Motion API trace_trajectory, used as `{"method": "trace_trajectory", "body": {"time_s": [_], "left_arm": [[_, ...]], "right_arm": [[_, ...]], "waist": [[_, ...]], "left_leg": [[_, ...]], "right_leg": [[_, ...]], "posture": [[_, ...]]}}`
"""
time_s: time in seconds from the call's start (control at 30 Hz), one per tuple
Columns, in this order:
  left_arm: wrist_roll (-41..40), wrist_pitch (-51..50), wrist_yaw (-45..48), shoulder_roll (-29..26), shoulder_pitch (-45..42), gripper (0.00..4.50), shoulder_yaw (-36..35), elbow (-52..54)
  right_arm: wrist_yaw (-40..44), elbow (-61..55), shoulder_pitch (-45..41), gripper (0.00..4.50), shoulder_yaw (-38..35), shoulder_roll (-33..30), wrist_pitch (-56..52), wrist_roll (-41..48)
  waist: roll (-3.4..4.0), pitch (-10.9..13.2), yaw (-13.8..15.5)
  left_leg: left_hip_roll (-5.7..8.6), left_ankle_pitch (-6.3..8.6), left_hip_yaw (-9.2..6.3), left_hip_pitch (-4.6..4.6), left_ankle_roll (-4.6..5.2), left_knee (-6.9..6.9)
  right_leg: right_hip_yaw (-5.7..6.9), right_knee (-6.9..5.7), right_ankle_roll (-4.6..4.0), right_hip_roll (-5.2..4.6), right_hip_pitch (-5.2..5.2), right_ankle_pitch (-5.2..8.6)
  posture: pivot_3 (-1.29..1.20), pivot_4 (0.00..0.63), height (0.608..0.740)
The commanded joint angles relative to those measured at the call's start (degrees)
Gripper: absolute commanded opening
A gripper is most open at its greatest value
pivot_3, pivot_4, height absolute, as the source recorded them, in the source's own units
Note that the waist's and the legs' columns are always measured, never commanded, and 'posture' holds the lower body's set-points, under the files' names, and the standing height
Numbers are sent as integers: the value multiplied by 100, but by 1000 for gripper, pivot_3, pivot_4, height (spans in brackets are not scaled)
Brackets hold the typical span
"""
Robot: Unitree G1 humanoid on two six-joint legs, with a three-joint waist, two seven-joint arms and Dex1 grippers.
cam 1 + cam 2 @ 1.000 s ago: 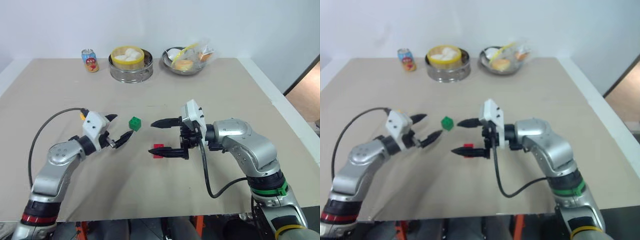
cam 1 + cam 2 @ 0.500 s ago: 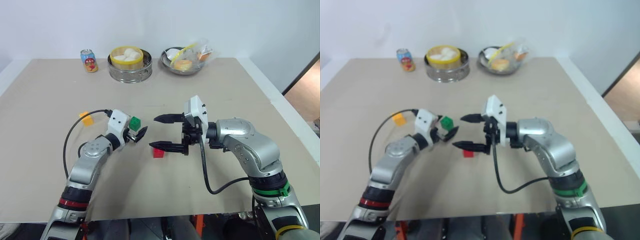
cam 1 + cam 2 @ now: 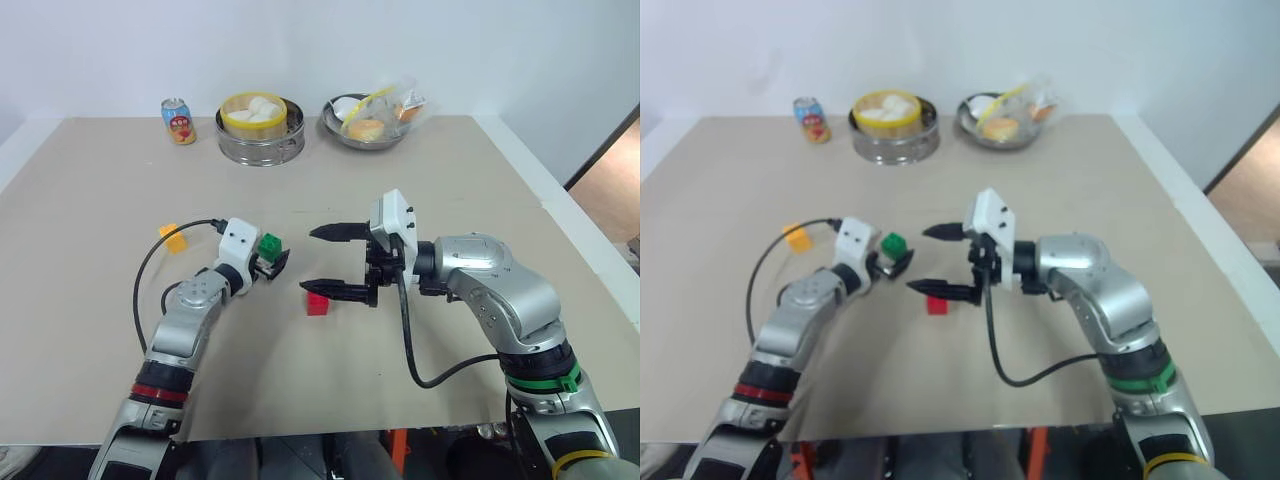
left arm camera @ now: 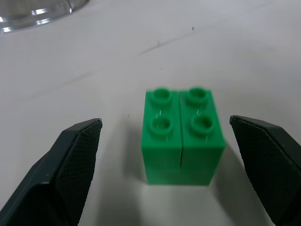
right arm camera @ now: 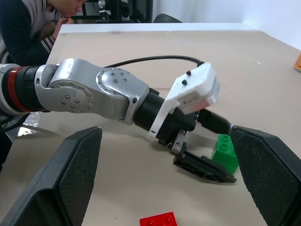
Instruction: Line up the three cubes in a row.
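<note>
Three cubes sit apart on the table (image 3: pixel 480 160): the orange-yellow cube (image 3: pixel 173 237) off to the left, the green cube (image 3: pixel 270 245) near the middle, the red cube (image 3: pixel 318 303) just below and right of it. The left gripper (image 3: pixel 272 262) has its fingers spread wide on either side of the green cube, neither pad touching it in the left wrist view (image 4: pixel 182 136). The right gripper (image 3: pixel 322 262) hovers with its fingers wide apart too, holding nothing, its lower finger above the red cube.

To do this grasp well, the left gripper should probably ease a little further forward so the pads reach the cube's flat sides rather than its near edge, then close evenly; the cube sits slightly off-centre between the fingers, so a one-sided contact could nudge or spin it.

Compared with a second ago, the left arm has swung in from the left and come down to bracket the green cube, uncovering the orange-yellow cube. The right gripper has shifted slightly toward the back of the table.
</note>
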State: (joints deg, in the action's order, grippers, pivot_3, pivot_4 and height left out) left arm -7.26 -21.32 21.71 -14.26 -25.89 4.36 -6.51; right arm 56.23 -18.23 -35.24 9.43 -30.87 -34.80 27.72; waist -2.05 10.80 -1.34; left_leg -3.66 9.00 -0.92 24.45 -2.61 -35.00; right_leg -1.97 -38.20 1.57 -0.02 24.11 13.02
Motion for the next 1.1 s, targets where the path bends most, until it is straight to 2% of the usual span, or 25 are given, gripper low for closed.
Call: {"method": "trace_trajectory", "body": {"time_s": [0.03,0.3,0.47,0.57,0.63,0.77,0.87,0.93,1.1], "left_arm": [[-64,26,-29,65,-205,3956,-153,-52],[-63,126,-10,96,-324,1339,-193,-204],[-134,166,180,-4,-326,1350,-227,-179],[-262,207,630,-293,-212,1350,-263,44],[-404,320,1041,-578,-50,1350,-318,290],[-1021,964,2907,-1749,691,1350,-562,948],[-1399,1148,3677,-2187,917,1350,-645,1116],[-1553,1139,4025,-2388,998,1350,-656,1188],[-1502,1344,4605,-2576,934,1350,-456,1034]], "right_arm": [[38,-57,-112,4500,-17,-27,132,-29],[34,-26,-88,4500,45,-19,304,-182],[43,-35,-102,4500,67,7,375,-201],[240,-128,-74,4500,110,-80,268,-61],[354,-186,-25,4500,154,-141,262,-56],[760,-168,55,4500,275,-422,381,-139],[863,-15,27,4500,357,-552,463,-283],[908,67,20,4500,387,-603,512,-353],[1006,197,30,4500,373,-638,608,-430]], "waist": [[0,0,0],[0,0,1],[0,0,1],[0,0,-2],[0,0,-7],[-2,-1,-61],[0,0,-37],[-1,0,2],[-1,0,-1]], "left_leg": [[0,0,0,0,0,0],[0,0,0,0,0,0],[0,0,0,0,0,0],[0,0,0,-1,0,0],[-1,0,0,-1,0,1],[-6,2,8,0,-3,14],[-5,1,18,-3,-3,26],[-5,1,16,-2,-3,24],[-2,1,39,0,-3,5]], "right_leg": [[0,0,0,0,0,0],[0,0,1,0,0,-1],[0,0,2,0,0,-1],[0,0,1,1,1,-1],[0,0,-1,2,2,-1],[-11,2,-11,5,12,4],[-13,1,-15,0,19,9],[-10,2,-37,-2,18,22],[-20,3,-28,-15,18,18]], "posture": [[0,150,740],[0,150,740],[0,150,740],[0,150,740],[0,150,740],[0,150,740],[0,150,740],[0,150,740],[0,150,740]]}}
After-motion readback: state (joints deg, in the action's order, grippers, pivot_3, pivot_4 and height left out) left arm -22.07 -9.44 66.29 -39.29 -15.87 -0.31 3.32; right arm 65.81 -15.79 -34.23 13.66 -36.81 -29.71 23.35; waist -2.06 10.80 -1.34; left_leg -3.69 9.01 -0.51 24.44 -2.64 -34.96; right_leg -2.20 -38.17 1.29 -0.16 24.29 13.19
